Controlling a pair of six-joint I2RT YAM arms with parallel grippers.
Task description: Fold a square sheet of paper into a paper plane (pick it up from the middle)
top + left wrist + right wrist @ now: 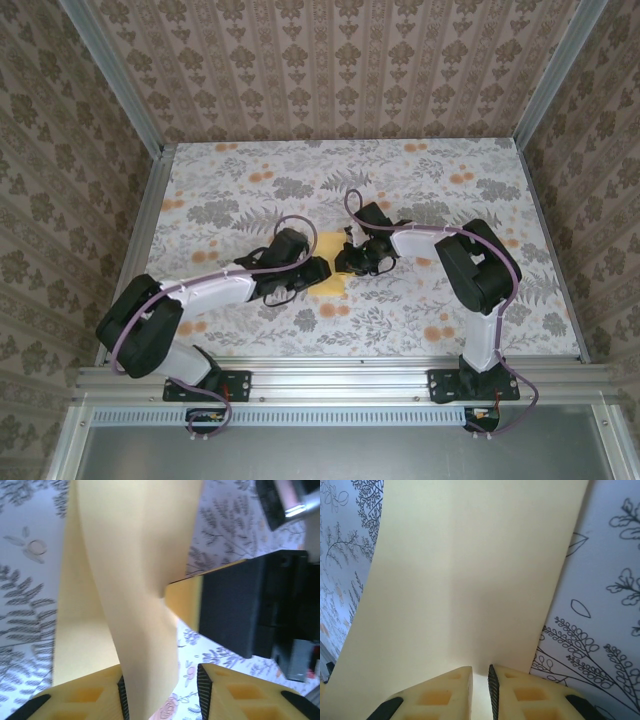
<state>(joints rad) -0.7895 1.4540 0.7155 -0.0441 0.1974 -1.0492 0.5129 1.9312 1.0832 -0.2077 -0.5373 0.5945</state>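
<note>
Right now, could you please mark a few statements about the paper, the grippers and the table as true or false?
1. The yellow paper sits between the left gripper and the right gripper. True.
2. The right gripper's fingers stand wide apart. False: they are nearly closed on the paper's edge.
3. The paper lies flat and unfolded. False: it is bent and passes between the left gripper's fingers.
4. The table has a floral pattern. True.

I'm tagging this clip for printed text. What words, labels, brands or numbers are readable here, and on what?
None can be read.
The yellow sheet of paper is blank.
The tablecloth and the wallpaper carry only floral patterns, no lettering.
</note>
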